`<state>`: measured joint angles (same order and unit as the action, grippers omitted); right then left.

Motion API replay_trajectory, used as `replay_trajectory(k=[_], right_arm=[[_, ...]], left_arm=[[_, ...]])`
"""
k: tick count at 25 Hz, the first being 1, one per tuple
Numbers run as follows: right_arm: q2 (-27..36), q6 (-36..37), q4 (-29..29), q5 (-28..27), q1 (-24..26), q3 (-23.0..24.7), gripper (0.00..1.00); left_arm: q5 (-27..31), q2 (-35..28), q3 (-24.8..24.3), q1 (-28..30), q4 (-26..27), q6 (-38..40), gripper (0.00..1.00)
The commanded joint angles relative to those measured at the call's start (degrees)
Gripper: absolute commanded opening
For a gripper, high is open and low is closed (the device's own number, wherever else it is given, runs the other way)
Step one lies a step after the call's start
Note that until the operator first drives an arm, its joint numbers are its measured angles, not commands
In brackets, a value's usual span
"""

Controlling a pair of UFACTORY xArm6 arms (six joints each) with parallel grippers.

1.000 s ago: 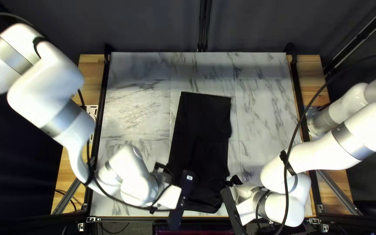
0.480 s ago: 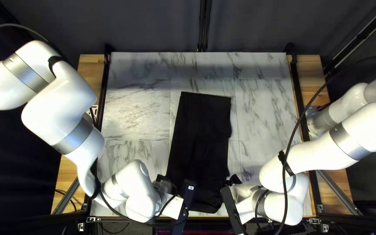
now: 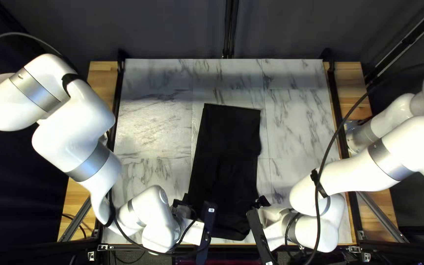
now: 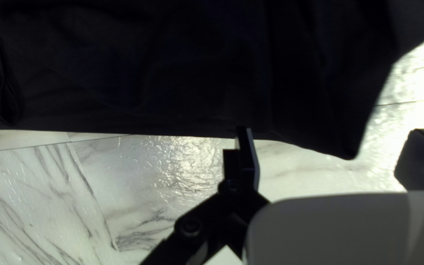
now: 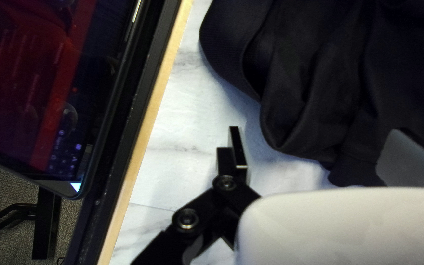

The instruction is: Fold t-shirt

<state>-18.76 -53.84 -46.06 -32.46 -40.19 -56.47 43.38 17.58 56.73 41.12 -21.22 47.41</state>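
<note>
T-shirt [image 3: 229, 135] on table [image 3: 298, 118] — curtain [image 3: 168, 29] behind, screen [image 5: 25, 88] before

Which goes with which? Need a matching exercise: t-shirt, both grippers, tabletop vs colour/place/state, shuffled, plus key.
1. t-shirt
2. left gripper
3. right gripper
4. tabletop

A. White with grey veins
B. Open, at the right of the t-shirt's near end in the top left view
C. Black, longer than it is wide in the top left view
D. Open, at the left of the t-shirt's near end in the top left view

Pairs: 1-C, 2-D, 3-B, 4-A
</note>
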Motion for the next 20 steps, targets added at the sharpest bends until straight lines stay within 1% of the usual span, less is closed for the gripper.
replay_trajectory(k=[1,2,3,4,5,6,7,10,16,20], right_arm=[[0.00,0.04,0.04,-0.04,-0.13,0.05,0.91],[-0.05,-0.04,0.00,-0.05,-0.14,0.02,0.80],[-0.09,-0.11,-0.06,-0.05,-0.14,-0.01,0.80],[-0.20,-0.25,-0.19,-0.04,-0.13,-0.07,0.55],[-0.28,-0.39,-0.33,0.00,-0.12,-0.10,0.38],[-0.35,-0.58,-0.51,0.04,-0.09,-0.09,0.14],[-0.38,-0.74,-0.66,0.04,-0.09,-0.08,0.04],[-0.46,-1.24,-1.22,0.19,0.05,0.02,0.00],[-0.10,-2.07,-2.27,-0.02,0.04,0.38,0.00],[0.78,-1.90,-2.22,-0.90,-0.13,0.69,0.00]], left_arm=[[-0.42,-0.13,-0.44,-0.29,-0.07,0.17,0.08],[-0.33,-0.35,-0.56,-0.27,-0.05,0.17,0.05],[-0.30,-0.44,-0.59,-0.27,-0.04,0.14,0.05],[-0.23,-0.57,-0.59,-0.28,-0.05,0.07,0.00],[-0.19,-0.65,-0.58,-0.30,-0.09,-0.01,0.00],[-0.09,-0.72,-0.49,-0.33,-0.12,-0.16,0.00],[-0.01,-0.76,-0.41,-0.34,-0.16,-0.27,0.00],[0.11,-0.76,-0.19,-0.45,-0.32,-0.63,0.00],[0.23,-1.00,-0.02,-0.83,-0.67,-1.17,0.00],[0.73,-2.43,-0.52,-1.48,-1.04,-2.17,0.00]])
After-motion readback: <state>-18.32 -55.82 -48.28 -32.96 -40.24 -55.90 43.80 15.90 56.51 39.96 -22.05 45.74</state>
